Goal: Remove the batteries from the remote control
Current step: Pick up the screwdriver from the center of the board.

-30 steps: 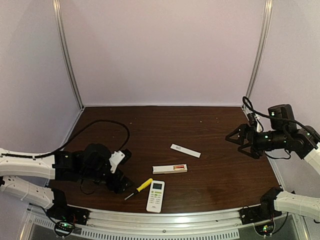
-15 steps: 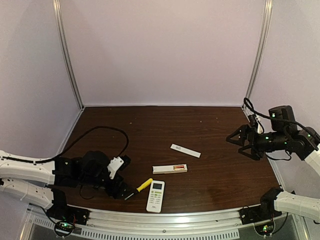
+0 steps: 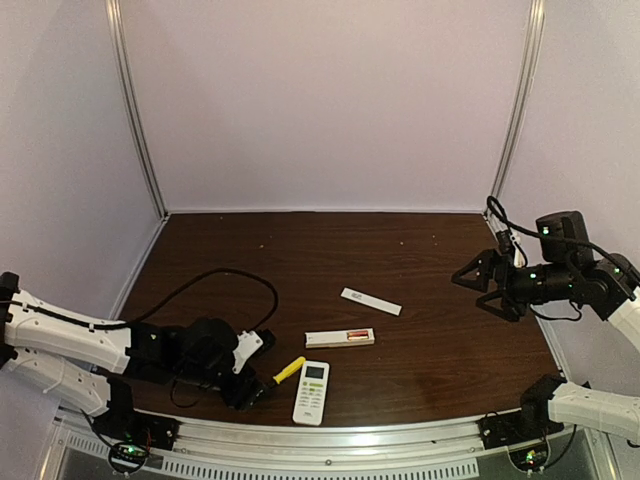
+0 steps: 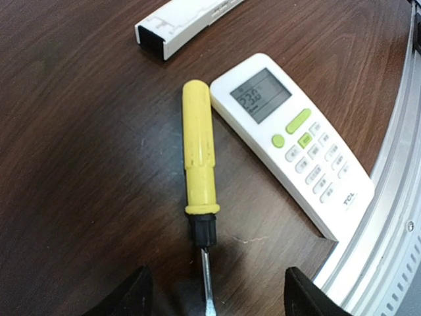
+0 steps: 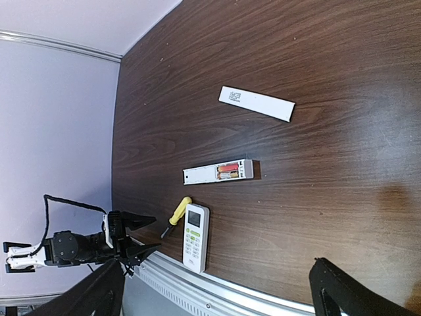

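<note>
A narrow white remote control (image 3: pixel 335 339) lies at mid-table with its compartment uncovered. Gold-and-red batteries (image 3: pixel 356 336) (image 5: pixel 228 170) sit inside it. In the left wrist view only the end of that remote control (image 4: pixel 177 29) shows, and the batteries are hidden. My left gripper (image 3: pixel 250 390) (image 4: pixel 210 299) is low at the front left and open. Its fingers straddle the metal tip of the yellow-handled screwdriver (image 3: pixel 288 370) (image 4: pixel 199 158) without touching it. My right gripper (image 3: pixel 478 288) (image 5: pixel 217 296) hangs open at the right edge, well above the table and holding nothing.
A white air-conditioner remote (image 3: pixel 311 391) (image 4: pixel 289 138) lies beside the screwdriver, close to the front metal rail (image 3: pixel 330 435). The small white cover (image 3: pixel 371 301) (image 5: pixel 256 103) rests behind the narrow remote. A black cable (image 3: pixel 210 280) loops over the left of the table.
My left arm has slid right along the table's front until its jaws reach the screwdriver's tip, and they have narrowed a little. The right arm has not moved.
</note>
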You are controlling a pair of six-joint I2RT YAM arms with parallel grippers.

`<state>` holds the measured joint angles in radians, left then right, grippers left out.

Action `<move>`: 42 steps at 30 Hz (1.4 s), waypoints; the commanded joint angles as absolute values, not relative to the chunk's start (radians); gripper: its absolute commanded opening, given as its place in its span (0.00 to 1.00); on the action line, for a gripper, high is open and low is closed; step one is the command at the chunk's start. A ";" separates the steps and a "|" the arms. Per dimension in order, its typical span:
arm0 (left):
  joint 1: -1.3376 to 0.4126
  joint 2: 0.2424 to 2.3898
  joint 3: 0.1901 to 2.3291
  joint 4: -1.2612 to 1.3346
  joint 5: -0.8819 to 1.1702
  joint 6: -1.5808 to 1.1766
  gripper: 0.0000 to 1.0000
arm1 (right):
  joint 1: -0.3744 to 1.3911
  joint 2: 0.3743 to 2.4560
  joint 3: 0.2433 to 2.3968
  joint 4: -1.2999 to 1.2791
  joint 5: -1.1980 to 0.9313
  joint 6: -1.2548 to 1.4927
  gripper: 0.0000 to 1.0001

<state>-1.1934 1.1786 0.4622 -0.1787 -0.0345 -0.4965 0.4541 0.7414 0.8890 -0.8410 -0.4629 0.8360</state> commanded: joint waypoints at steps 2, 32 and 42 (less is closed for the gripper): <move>-1.227 1.219 0.480 -0.154 -0.069 -0.498 0.67 | 0.462 0.743 0.883 -0.824 -0.436 0.845 1.00; -1.245 1.370 0.525 -0.180 -0.143 -0.483 0.34 | 0.463 0.784 0.871 -0.790 -0.461 0.828 1.00; -1.244 1.367 0.539 -0.187 -0.176 -0.461 0.00 | 0.463 0.806 0.869 -0.777 -0.469 0.815 1.00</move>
